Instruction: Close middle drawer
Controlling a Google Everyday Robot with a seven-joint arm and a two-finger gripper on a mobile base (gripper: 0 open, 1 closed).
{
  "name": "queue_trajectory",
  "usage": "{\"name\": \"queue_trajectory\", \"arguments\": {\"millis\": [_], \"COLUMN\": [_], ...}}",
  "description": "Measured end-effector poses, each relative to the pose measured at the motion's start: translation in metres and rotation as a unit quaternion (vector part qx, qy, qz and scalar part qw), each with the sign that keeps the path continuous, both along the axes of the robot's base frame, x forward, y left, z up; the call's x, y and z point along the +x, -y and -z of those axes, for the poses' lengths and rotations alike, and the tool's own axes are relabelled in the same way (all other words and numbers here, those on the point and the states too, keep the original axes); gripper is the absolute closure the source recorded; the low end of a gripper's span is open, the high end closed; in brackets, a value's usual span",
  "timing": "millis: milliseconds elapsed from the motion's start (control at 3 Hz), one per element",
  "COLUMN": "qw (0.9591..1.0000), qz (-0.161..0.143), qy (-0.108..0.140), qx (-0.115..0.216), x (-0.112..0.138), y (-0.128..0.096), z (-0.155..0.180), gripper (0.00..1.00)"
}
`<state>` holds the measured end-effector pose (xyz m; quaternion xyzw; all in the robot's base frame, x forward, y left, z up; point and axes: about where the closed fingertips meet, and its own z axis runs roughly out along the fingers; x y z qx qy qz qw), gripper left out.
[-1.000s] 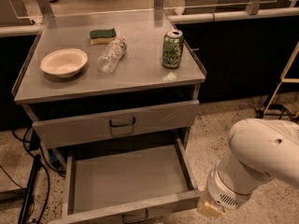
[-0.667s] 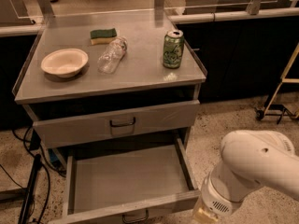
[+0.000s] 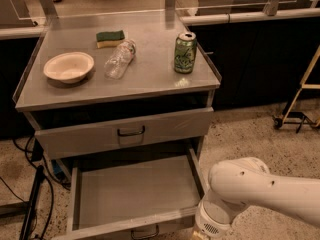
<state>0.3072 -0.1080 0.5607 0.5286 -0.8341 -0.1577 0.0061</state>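
**Arm closes in on the open drawer's front corner**

The white arm [image 3: 250,194] has swung left and lower over the last second. Its wrist now sits just beside the front right corner of the middle drawer [image 3: 135,189]. The gripper [image 3: 196,235] is at the very bottom edge under the wrist, mostly cut off. It is shut, but I cannot tell whether it holds anything.

The middle drawer itself has not moved. It remains pulled far out, its tray bare, with the narrow front panel and dark handle [image 3: 145,232] at the bottom edge. So the push has probably not begun, and the arm is lining up for it.

Above, the top drawer [image 3: 125,131] is shut. On the cart top [image 3: 150,81] are a bowl [image 3: 68,66], a plastic bottle [image 3: 119,59], a green can [image 3: 185,52] and a sponge [image 3: 110,38].
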Motion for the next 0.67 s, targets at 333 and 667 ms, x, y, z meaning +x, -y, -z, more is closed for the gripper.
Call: {"name": "queue_trajectory", "arguments": {"millis": [333,667], "qw": [1.0000,1.0000], "qz": [-0.003,0.001], "qy": [-0.003,-0.004], "qx": [-0.002,-0.005], "x": [0.010,0.029], "y": [-0.011,-0.022], "z": [0.027,0.057], "gripper": [1.00,1.00]}}
